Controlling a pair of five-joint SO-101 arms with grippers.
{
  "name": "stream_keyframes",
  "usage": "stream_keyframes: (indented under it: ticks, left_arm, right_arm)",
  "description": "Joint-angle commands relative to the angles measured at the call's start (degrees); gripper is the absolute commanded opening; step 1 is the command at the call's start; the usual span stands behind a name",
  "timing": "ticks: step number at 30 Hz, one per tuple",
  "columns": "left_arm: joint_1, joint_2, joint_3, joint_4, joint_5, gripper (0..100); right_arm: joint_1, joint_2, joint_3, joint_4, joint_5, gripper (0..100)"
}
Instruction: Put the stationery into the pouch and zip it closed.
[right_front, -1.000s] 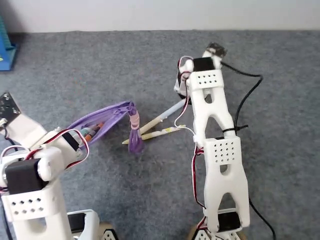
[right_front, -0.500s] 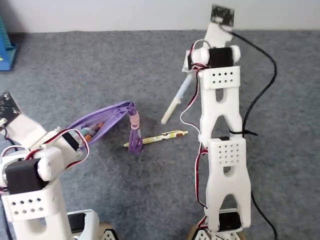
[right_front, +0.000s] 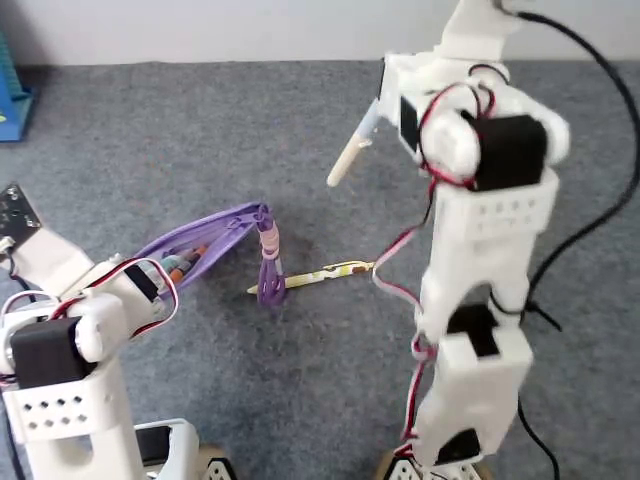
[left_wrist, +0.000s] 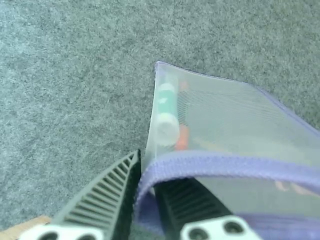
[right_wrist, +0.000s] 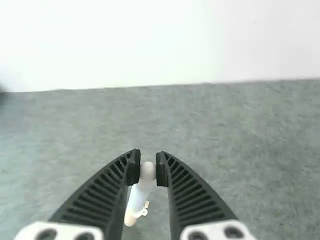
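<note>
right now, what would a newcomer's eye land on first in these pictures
The right gripper, held up over the grey carpet, is shut on a pale pen that sticks out at a slant. Across from it, the left gripper pinches the edge of a purple mesh pouch, with markers showing through its side. One more pen lies on the carpet by the pouch's far end.

The left gripper (left_wrist: 145, 167), black ribbed jaws pinched on the zip-edge band of a translucent purple-edged mesh pouch (left_wrist: 235, 130), holds it over grey carpet (left_wrist: 75, 75), with a green-and-white capped marker (left_wrist: 166, 112) and an orange pen (left_wrist: 182, 137) inside by the end seam.
</note>
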Motion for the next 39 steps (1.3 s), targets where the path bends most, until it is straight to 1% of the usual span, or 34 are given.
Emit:
stream_keyframes:
  ticks: [1,4,7,9,12,16,21,27,30,39]
  left_arm:
    - [-0.5,-0.6,-1.3,-0.4,0.5,1]
    - [-0.5,-0.5,-1.3,-0.6,0.5,1]
    - [-0.4,-0.5,-1.3,-0.6,0.5,1]
    - [-0.3,-0.4,-1.3,-0.6,0.5,1]
    - [-0.3,-0.4,-1.3,-0.6,0.5,1]
    - [-0.2,-0.4,-1.3,-0.6,0.5,1]
    - [-0.2,-0.4,-1.3,-0.6,0.5,1]
    - [-0.2,-0.4,-1.3,-0.6,0.5,1]
    - [-0.4,-0.4,-1.3,-0.6,0.5,1]
    - [-0.5,-0.4,-1.3,-0.6,0.5,1]
  right_arm:
    - [-6.0,-15.3,8.0,2.3,0.6,0.7]
    - [-11.5,-25.0,14.6,2.2,0.6,0.7]
    - [-15.8,-32.0,17.4,0.6,0.9,0.7]
    - [-16.8,-34.8,17.7,-1.6,1.1,0.7]
    - [-17.2,-37.5,17.8,-5.1,4.2,0.7]
    - [-22.2,-39.4,17.8,-9.2,8.0,0.7]
    - [-31.2,-38.5,18.2,-13.9,10.8,0.7]
    - [-36.2,-34.5,19.6,-16.5,10.8,0.7]
    - [-37.3,-31.8,19.6,-16.8,10.8,0.7]
    - [-37.0,-24.3,19.3,-17.0,10.7,0.8]
